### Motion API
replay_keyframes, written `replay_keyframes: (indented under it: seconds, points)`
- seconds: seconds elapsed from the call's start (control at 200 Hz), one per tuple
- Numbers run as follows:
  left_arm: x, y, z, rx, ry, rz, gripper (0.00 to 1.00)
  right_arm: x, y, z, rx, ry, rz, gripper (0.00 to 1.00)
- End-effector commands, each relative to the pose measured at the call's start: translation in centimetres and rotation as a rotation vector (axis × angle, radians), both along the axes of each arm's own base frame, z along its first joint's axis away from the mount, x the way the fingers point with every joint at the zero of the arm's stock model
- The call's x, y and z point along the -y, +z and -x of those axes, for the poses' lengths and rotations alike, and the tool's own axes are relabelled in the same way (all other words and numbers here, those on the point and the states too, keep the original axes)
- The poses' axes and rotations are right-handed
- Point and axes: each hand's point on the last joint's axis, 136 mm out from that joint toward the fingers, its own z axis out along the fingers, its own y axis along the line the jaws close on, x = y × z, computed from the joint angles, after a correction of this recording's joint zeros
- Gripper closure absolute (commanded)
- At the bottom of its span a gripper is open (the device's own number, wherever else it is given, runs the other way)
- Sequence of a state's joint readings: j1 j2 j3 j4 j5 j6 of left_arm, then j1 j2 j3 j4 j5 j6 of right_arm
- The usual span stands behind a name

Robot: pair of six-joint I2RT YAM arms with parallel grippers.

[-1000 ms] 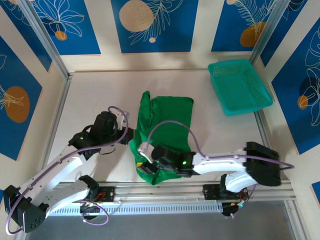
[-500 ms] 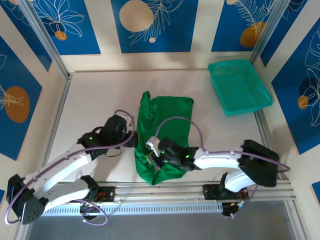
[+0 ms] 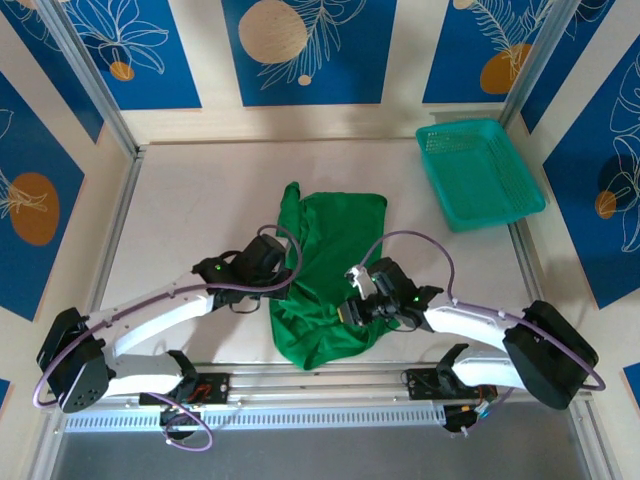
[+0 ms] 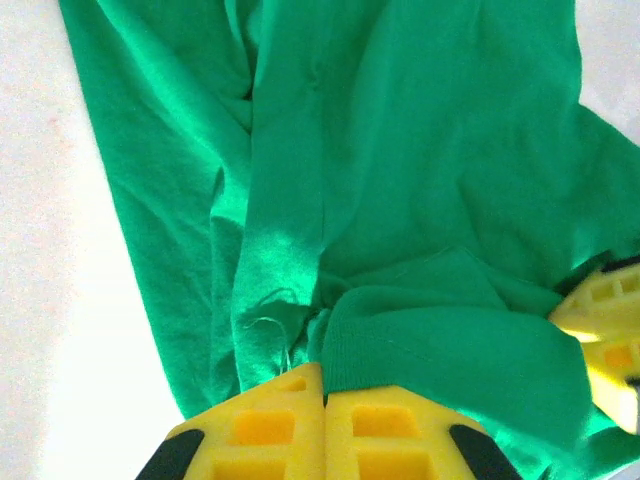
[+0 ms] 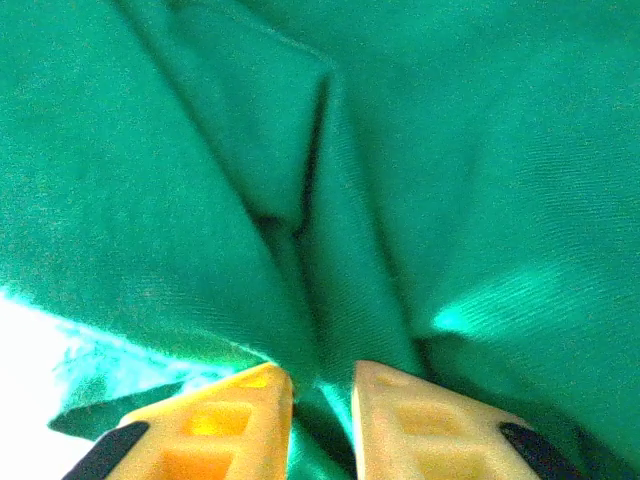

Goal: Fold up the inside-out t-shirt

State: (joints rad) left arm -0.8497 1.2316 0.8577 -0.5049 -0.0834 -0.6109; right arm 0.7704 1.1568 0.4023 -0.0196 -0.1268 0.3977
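Plainly, the left hand (image 4: 323, 388) is pressed together on a rolled edge of the inside-out t-shirt (image 3: 335, 230), with only a thin bite of cloth caught at its very tips. The right hand (image 5: 322, 385) has its yellow fingers narrowly apart, and a ridge of green cloth runs into the gap. Whether that ridge is gripped or merely lies there I cannot tell. The shirt sits creased at the front middle of the desk (image 3: 190, 200). Its far part is flatter and its near part is heaped between the two hands, well apart from the teal basket (image 3: 478, 180).

The likeliest fault, I judge, is the shallow left pinch slipping out on a pull, dropping that side and skewing the fold. If the right hand has caught several layers, a lift would drag the whole heap rather than one edge. The hands are also near each other, so a crosswise pull could make them collide.
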Motion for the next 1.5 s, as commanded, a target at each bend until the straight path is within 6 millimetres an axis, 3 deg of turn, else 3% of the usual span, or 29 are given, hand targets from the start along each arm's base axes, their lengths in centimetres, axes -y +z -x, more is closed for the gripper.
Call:
replay_keyframes:
  seconds: [0.0,0.095,0.19,0.245,0.275,0.325,0.445,0.575,0.63,0.781,0.916,1.236,1.496]
  points:
    - [1.0,1.4,-0.7,0.037,-0.018,0.022,1.0,-0.8,4.2,0.2,0.181,0.099,-0.018,0.71]
    - [1.6,1.2,-0.5,0.026,-0.03,0.053,1.0,-1.4,7.7,1.7,0.421,0.253,-0.026,0.67]
    - [1.8,1.4,-0.2,0.005,-0.033,0.061,1.0,-2.8,10.2,5.7,0.696,0.558,-0.084,0.65]
    - [1.9,1.5,-0.2,0.003,-0.027,0.072,1.0,-3.4,10.4,8.1,0.838,0.753,-0.106,0.57]
    - [2.0,1.5,-0.2,0.003,-0.028,0.08,1.0,-3.7,10.3,8.1,0.883,0.773,-0.092,0.51]
    - [2.2,1.5,-0.2,0.003,-0.033,0.088,1.0,-3.9,10.1,6.9,0.895,0.743,-0.039,0.51]
    - [2.3,1.6,-0.1,-0.012,-0.038,0.088,1.0,-3.7,9.0,3.5,0.764,0.554,0.117,0.49]
    - [2.4,1.5,-0.3,-0.004,-0.035,0.088,1.0,-2.9,6.7,1.7,0.382,0.232,0.119,0.54]
    - [2.4,1.5,-0.5,-0.005,-0.032,0.075,1.0,-2.5,5.9,1.3,0.22,0.083,0.131,0.62]
    - [2.3,1.3,-0.8,0.002,-0.028,0.058,1.0,-2.0,3.8,2.0,-0.061,-0.2,0.176,0.62]
    - [2.4,1.0,-1.0,-0.005,-0.029,0.043,1.0,-3.2,2.5,3.0,-0.104,-0.247,0.207,0.61]
    - [1.8,-0.1,-1.0,-0.016,-0.011,0.029,1.0,-3.1,1.4,0.8,-0.159,-0.408,0.258,0.57]
    - [1.5,-0.2,-1.2,-0.014,0.003,0.029,1.0,-3.9,0.7,0.6,-0.192,-0.383,0.249,0.8]
